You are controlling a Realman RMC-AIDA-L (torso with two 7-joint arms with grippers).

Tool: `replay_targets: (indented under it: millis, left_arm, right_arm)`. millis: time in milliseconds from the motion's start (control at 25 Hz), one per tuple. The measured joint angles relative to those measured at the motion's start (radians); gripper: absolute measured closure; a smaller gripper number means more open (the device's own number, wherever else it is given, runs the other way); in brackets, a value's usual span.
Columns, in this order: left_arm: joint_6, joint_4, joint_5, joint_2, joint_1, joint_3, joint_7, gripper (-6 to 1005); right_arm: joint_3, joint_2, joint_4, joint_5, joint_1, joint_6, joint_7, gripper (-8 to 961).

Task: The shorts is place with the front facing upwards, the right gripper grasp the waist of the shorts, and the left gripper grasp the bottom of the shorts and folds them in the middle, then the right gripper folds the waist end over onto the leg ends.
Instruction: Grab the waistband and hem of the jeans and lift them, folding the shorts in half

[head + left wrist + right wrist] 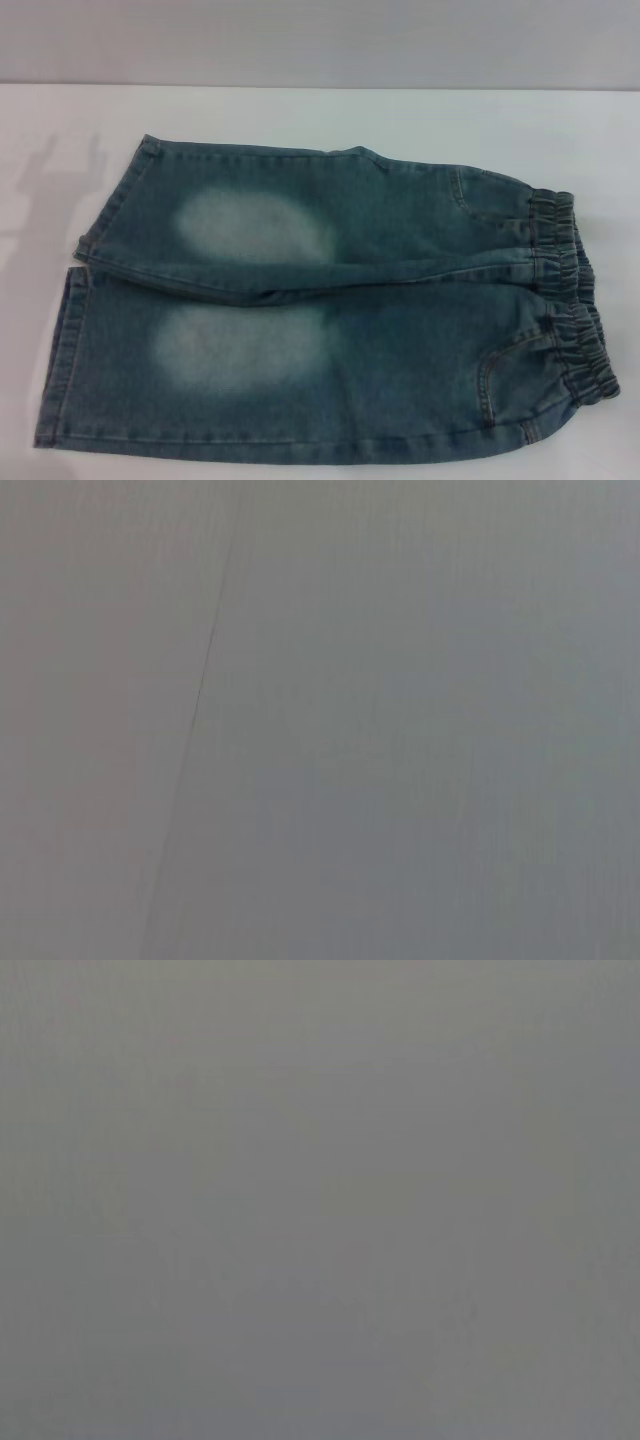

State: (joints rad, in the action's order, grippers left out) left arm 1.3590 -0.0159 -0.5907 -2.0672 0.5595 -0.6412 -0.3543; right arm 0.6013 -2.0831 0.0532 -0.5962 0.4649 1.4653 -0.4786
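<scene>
— Though neither gripper shows in the head view, can you say where the shorts [320, 320] lie?

— Flat on the white table [300, 115], front side up, spread crosswise and unfolded. Take the crotch [275, 292] as the landmark: both legs run from it toward the robot's left, and the waist [570, 300] sits to its right.

— And the waist itself?

— A dark, puckered elastic band, gathered in ruffles, at the right edge of the garment. Two curved pocket seams lie just beside it, between it and the crotch.

— The leg ends?

— The leg ends [75, 300] are two flat stitched hems, well left of the crotch. The far leg's hem lies slightly nearer the crotch than the near leg's, and the far leg overlaps the near one a little along the middle seam. Each leg carries a pale faded patch, left of the crotch.

— What of the hands?

— The left and right wrist views show only a plain grey surface, the left with a thin dark line across it. The left gripper's fingers are partly spread, not pressed together; I cannot tell whether the right gripper's are spread or pressed together. Neither is pinching anything. Nothing touches the denim.
</scene>
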Motion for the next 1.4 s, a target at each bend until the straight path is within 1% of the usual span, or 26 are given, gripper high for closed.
replay_targets:
  millis: [320, 560, 600, 680, 800, 880, 920, 960, 1000, 1040, 1120, 1160, 1200, 1240, 1280, 1320, 1360, 1400]
  left_arm:
    - [-0.009, -0.002, 0.003, 0.000, 0.007, 0.005, -0.001, 429]
    - [0.005, -0.002, 0.009, -0.004, 0.007, 0.014, -0.022, 429]
    - [0.020, -0.004, 0.010, -0.004, 0.009, 0.032, -0.076, 429]
    - [0.025, -0.008, 0.009, -0.002, 0.012, 0.037, -0.103, 429]
    - [0.009, -0.025, 0.002, 0.003, 0.023, 0.023, -0.175, 429]
    - [0.009, -0.025, 0.002, 0.003, 0.023, 0.023, -0.175, 429]
    - [-0.001, -0.038, 0.000, 0.005, 0.027, 0.011, -0.199, 429]
    - [-0.069, -0.113, -0.003, 0.010, 0.029, -0.081, -0.320, 429]
    - [-0.089, -0.146, -0.002, 0.014, 0.028, -0.125, -0.355, 429]
    - [-0.145, -0.233, -0.004, 0.027, 0.016, -0.251, -0.453, 429]
    - [-0.145, -0.233, -0.004, 0.027, 0.016, -0.251, -0.453, 429]
    - [-0.201, -0.338, -0.012, 0.066, 0.001, -0.414, -0.588, 429]
    - [-0.215, -0.397, -0.038, 0.106, -0.007, -0.494, -0.705, 429]
    - [-0.217, -0.418, -0.052, 0.123, -0.010, -0.520, -0.756, 429]
    - [-0.217, -0.418, -0.052, 0.123, -0.010, -0.520, -0.756, 429]
    - [-0.213, -0.472, -0.141, 0.167, -0.015, -0.548, -0.914, 429]
    - [-0.213, -0.492, -0.184, 0.178, -0.018, -0.548, -0.969, 429]
    - [-0.213, -0.545, -0.305, 0.205, -0.026, -0.544, -1.105, 430]
  right_arm:
    - [-0.003, 0.001, 0.000, -0.001, 0.000, -0.005, 0.000, 389]
    - [0.000, 0.003, -0.004, -0.001, 0.004, -0.007, 0.000, 390]
    - [0.000, 0.004, -0.005, -0.001, 0.004, -0.007, 0.000, 390]
    - [0.000, 0.005, -0.007, -0.001, 0.004, -0.003, 0.000, 389]
    - [-0.007, 0.005, -0.010, -0.001, -0.003, 0.000, -0.005, 388]
    - [-0.008, 0.005, -0.010, 0.000, -0.005, 0.000, -0.007, 388]
    - [-0.009, 0.005, -0.011, 0.000, -0.007, 0.000, -0.007, 388]
    - [-0.010, 0.006, -0.011, 0.001, -0.010, 0.000, -0.007, 388]
    - [-0.010, 0.006, -0.012, 0.002, -0.013, 0.000, -0.007, 388]
    - [-0.010, 0.006, -0.014, 0.004, -0.018, 0.000, -0.007, 388]
    - [-0.011, 0.006, -0.018, 0.006, -0.027, 0.001, -0.007, 389]
    - [-0.011, 0.006, -0.020, 0.006, -0.033, 0.001, -0.007, 389]
    - [-0.011, 0.006, -0.023, 0.007, -0.038, 0.001, -0.007, 389]
    - [-0.011, 0.006, -0.024, 0.007, -0.044, 0.001, -0.007, 389]
    - [-0.011, 0.006, -0.025, 0.007, -0.048, 0.001, -0.008, 389]
    - [-0.011, 0.006, -0.027, 0.007, -0.052, 0.001, -0.008, 389]
    - [-0.011, 0.006, -0.030, 0.007, -0.057, 0.001, -0.007, 389]
    - [-0.011, 0.006, -0.033, 0.007, -0.065, 0.001, -0.007, 389]
